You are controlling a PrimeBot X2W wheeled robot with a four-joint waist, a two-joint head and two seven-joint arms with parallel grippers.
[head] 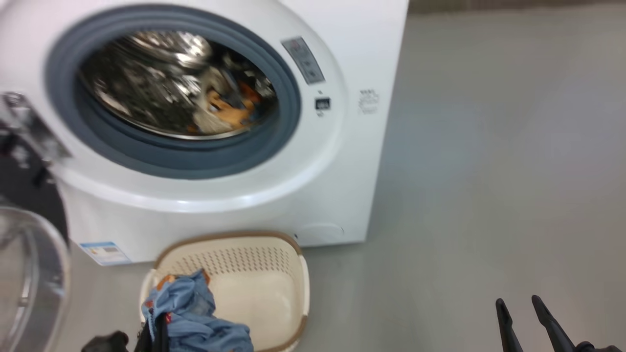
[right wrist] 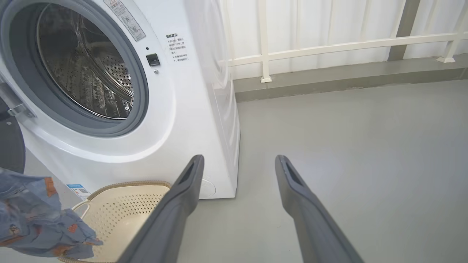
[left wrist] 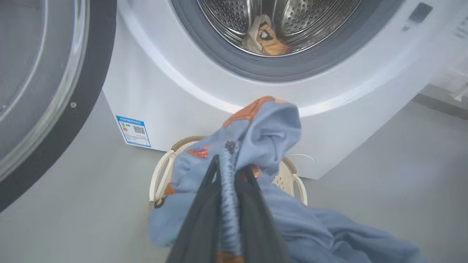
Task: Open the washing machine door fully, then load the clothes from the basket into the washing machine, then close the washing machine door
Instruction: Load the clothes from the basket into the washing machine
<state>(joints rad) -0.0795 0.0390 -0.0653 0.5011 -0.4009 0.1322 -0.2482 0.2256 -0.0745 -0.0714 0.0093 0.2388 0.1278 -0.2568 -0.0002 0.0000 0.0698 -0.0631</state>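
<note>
The white washing machine point(head: 337, 161) stands open, its black glass door point(head: 29, 274) swung out at the left; the door point(left wrist: 40, 84) also fills the left of the left wrist view. An orange and cream garment point(head: 230, 110) lies inside the steel drum point(left wrist: 303, 18). My left gripper point(left wrist: 230, 170) is shut on the light blue garment with orange patches point(left wrist: 270, 135), held just above the cream basket point(head: 274, 288). The same blue garment point(right wrist: 33, 215) hangs at the lower left of the right wrist view. My right gripper point(right wrist: 237, 160) is open over bare floor, right of the machine.
Grey floor point(head: 489, 171) stretches to the right of the machine. A white railing and wall point(right wrist: 329, 40) stand behind it. A blue label sticker point(left wrist: 133, 130) marks the machine's lower corner, close to the basket point(right wrist: 120, 212).
</note>
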